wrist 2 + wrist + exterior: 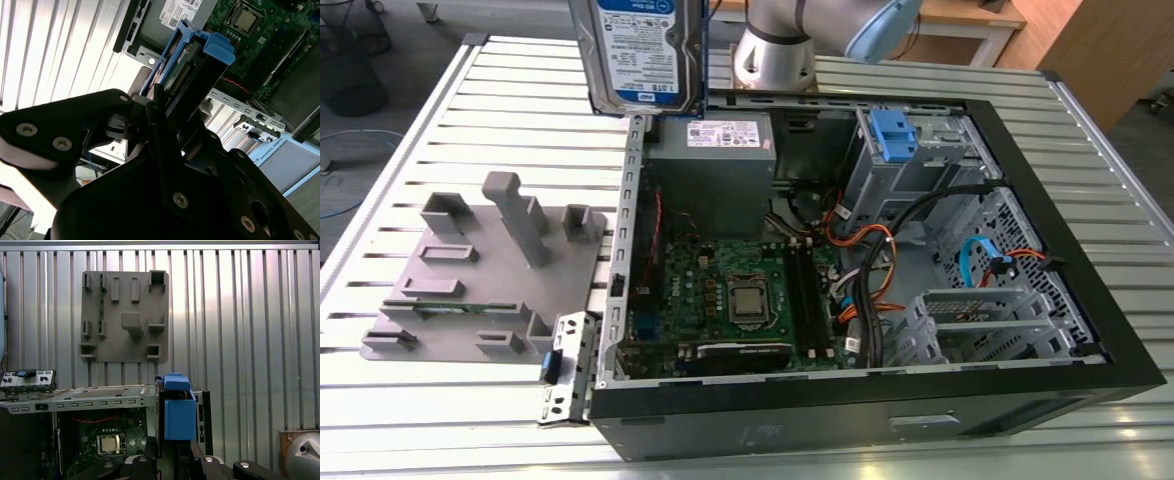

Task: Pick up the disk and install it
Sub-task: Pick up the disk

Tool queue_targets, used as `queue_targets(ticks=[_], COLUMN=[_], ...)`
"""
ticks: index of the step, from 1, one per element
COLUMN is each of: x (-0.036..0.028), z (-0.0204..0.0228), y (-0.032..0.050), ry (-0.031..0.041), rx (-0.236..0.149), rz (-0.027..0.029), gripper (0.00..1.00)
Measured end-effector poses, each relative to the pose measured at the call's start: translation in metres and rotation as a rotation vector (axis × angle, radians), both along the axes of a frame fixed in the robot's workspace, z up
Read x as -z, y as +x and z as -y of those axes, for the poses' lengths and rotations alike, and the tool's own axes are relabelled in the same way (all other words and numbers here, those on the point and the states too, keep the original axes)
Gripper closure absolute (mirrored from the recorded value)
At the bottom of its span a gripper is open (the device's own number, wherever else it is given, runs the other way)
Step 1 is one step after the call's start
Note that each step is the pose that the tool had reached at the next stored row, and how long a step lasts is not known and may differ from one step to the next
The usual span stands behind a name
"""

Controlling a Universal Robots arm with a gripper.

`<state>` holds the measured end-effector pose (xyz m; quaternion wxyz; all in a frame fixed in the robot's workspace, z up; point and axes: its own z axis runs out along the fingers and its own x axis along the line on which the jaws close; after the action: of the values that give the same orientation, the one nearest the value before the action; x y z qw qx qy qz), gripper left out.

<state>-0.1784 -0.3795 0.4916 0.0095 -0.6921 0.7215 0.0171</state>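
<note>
The disk [640, 55], a silver drive with a white-and-blue label in a blue bracket, hangs upright in the air above the far left corner of the open computer case [854, 410] in the exterior view. My gripper [167, 97] is shut on it. In the second wrist view its black fingers [156, 112] clamp the drive's edge, and the blue end tab [218, 50] points toward the case. The blue bracket end [179, 415] also shows in the first wrist view, just over the case's rim.
Inside the case lie the motherboard [734, 290], a grey metal box with a white sticker [710, 140] and a drive bay holding a bare blue clip [891, 135]. A grey holder fixture [480, 270] sits on the slatted metal table [427, 140] at the exterior view's left.
</note>
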Motion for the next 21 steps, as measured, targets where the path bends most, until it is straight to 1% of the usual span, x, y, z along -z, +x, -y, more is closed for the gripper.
queue_targets(ticks=[6, 13, 21], x=[0.0001, 0.0001, 0.0004], z=[0.0000, 0.0000, 0.0000], y=[0.0152, 0.0351, 0.0647], ry=[0.0001, 0.0000, 0.0000], rx=[0.000, 0.000, 0.000], rz=[0.0000, -0.0001, 0.0000], gripper=[0.65, 0.65, 0.65])
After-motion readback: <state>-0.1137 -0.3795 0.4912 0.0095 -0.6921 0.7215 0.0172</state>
